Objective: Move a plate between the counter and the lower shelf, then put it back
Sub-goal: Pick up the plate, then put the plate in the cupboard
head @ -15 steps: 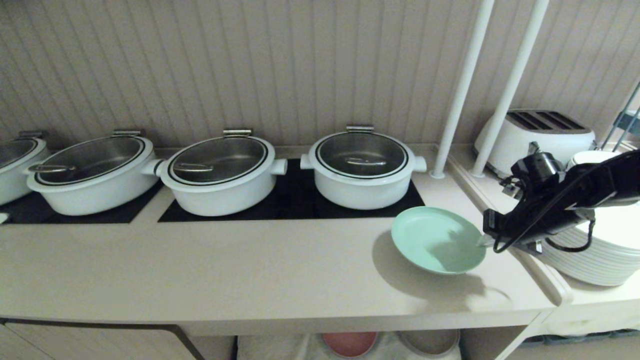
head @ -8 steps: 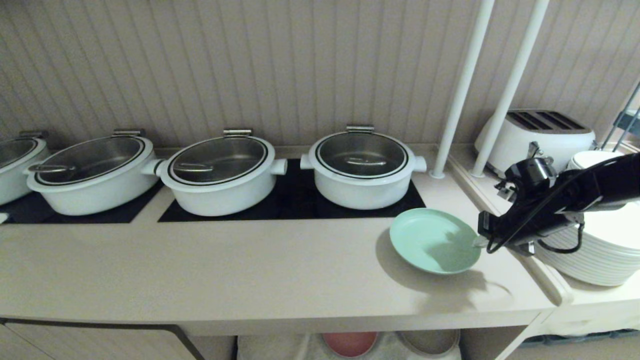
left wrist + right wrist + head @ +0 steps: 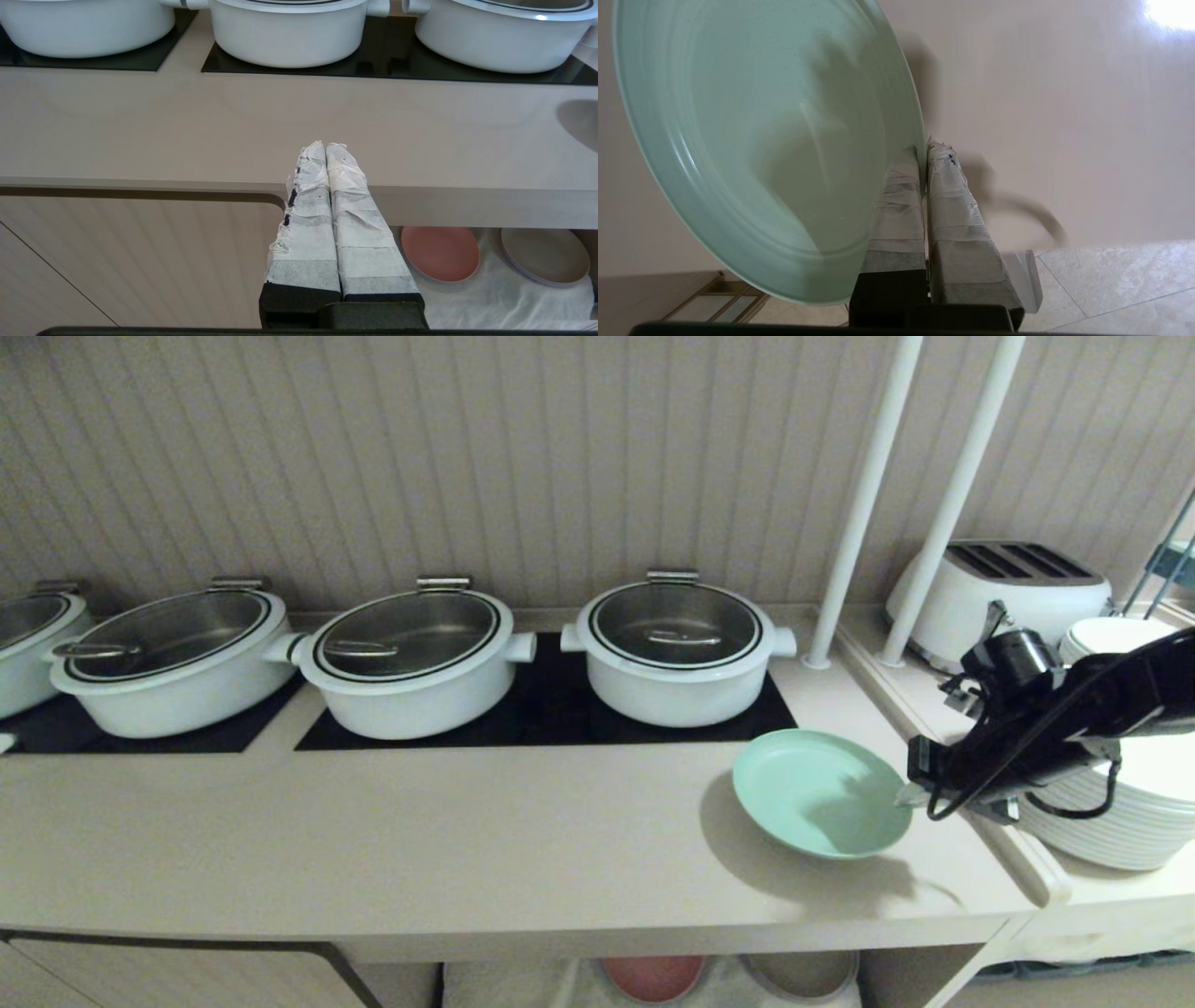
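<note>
Right tool point(image 3: 907, 793) clamped on mint-green plate point(image 3: 817, 791) rim edge; looks light, stiff, slick plastic, so edge pinch may pivot over tabletop point(image 3: 467, 840).

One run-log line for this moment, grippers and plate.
right gripper: shut on plate rim, plate tilted above counter | left gripper: shut, idle at counter's front edge | pink plate: in lower shelf

Your right arm point(image 3: 1074, 719) is glossy black with a loose black cable; behind both claws' white-taped, frayed fingers point(image 3: 327, 210) sits a black base.
</note>
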Controlling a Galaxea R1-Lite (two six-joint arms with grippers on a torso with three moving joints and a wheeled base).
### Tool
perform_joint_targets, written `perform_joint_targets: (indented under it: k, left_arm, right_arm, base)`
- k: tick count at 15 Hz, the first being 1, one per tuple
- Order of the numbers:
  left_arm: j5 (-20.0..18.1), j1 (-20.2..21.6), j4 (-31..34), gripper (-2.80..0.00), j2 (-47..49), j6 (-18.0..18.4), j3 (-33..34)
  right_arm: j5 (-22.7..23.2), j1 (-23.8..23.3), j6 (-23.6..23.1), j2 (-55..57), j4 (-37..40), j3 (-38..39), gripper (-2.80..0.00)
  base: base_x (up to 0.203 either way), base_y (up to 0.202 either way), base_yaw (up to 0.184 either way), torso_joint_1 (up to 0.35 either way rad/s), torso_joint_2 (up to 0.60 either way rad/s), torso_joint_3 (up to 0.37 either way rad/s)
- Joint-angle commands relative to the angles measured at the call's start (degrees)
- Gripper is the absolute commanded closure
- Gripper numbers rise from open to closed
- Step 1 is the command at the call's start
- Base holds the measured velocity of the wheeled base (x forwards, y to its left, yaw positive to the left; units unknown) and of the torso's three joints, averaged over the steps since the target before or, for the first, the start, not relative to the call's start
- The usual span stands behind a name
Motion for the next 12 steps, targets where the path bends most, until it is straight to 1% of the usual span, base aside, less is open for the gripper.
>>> perform_joint_targets:
  k: [1,4,12]
  left_arm:
    - [0.0,0.0,0.0,0.00,0.0,0.0,0.0]
    - [0.0,0.0,0.0,0.00,0.0,0.0,0.0]
    - [0.0,0.0,0.0,0.00,0.0,0.0,0.0]
  right_arm:
    - [0.3,0.0,0.1,-5.2,0.2,2.7,0.00]
    - [2.3,0.0,0.1,-11.4,0.7,7.4,0.00]
    - [2.6,0.1,0.1,-28.1,1.5,21.9,0.00]
  base:
    - [0.000,0.000,0.000,0.000,0.00,0.000]
    - [0.000,0.000,0.000,0.000,0.00,0.000]
    - [0.000,0.000,0.000,0.000,0.00,0.000]
